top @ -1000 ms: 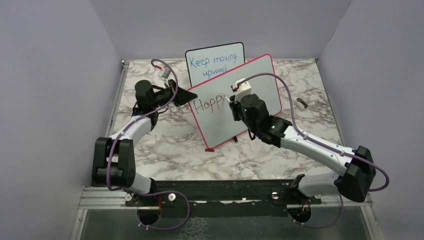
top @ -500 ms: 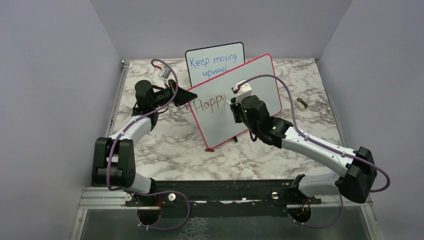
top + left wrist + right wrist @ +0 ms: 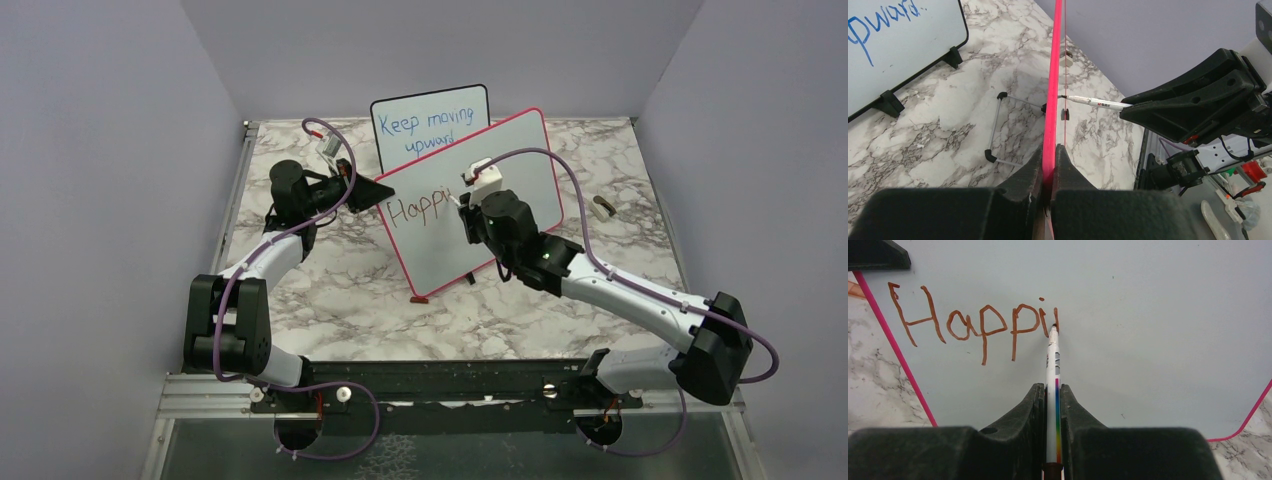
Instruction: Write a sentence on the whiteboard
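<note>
Whiteboard [image 3: 430, 255] stands tilted mid-table, walling off the black-framed board [image 3: 430, 120] just behind. Right arm [image 3: 620, 290] crosses its front face. Bare marble table [image 3: 340, 290] lies in front and left. Small object [image 3: 603, 207] sits near the right wall.

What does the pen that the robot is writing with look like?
It is a slim white marker pen that looks plastic, with a rainbow stripe along its barrel, small grey print and a dark tip. The black right claw pinches its back end. Its tip touches the big white pink-framed whiteboard, right after the brownish-red handwritten letters "Happi".
</note>
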Robot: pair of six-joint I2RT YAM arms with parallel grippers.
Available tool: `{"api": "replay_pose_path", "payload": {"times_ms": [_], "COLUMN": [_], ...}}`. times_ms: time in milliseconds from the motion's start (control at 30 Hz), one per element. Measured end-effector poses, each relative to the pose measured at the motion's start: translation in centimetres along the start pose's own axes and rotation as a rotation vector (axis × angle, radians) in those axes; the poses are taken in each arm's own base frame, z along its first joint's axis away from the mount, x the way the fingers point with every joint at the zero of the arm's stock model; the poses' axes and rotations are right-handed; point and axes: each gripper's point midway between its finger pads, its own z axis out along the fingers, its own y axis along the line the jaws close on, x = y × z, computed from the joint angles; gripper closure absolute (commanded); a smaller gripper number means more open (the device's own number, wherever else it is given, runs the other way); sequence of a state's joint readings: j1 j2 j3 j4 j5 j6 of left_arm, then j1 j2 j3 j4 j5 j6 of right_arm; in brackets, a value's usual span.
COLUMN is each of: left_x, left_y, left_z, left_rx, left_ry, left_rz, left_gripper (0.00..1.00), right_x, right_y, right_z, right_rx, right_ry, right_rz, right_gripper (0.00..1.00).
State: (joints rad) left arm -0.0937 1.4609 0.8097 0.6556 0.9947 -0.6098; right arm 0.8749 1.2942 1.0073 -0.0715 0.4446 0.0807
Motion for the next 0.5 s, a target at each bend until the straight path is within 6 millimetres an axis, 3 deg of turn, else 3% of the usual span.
{"api": "replay_pose_path", "payload": {"times_ms": [500], "left_x": [0.03], "left_y": [0.02], "left_z": [0.00], "left_rx": [-0.001], "left_ry": [0.001], "left_rz": [-0.003], "left_gripper": [1.00], "right_x": [-0.56], "right_y": [-0.54], "right_z": [0.34], "right_rx": [0.020], "right_ry": [-0.021], "right_rz": [-0.010], "right_gripper": [0.99]}}
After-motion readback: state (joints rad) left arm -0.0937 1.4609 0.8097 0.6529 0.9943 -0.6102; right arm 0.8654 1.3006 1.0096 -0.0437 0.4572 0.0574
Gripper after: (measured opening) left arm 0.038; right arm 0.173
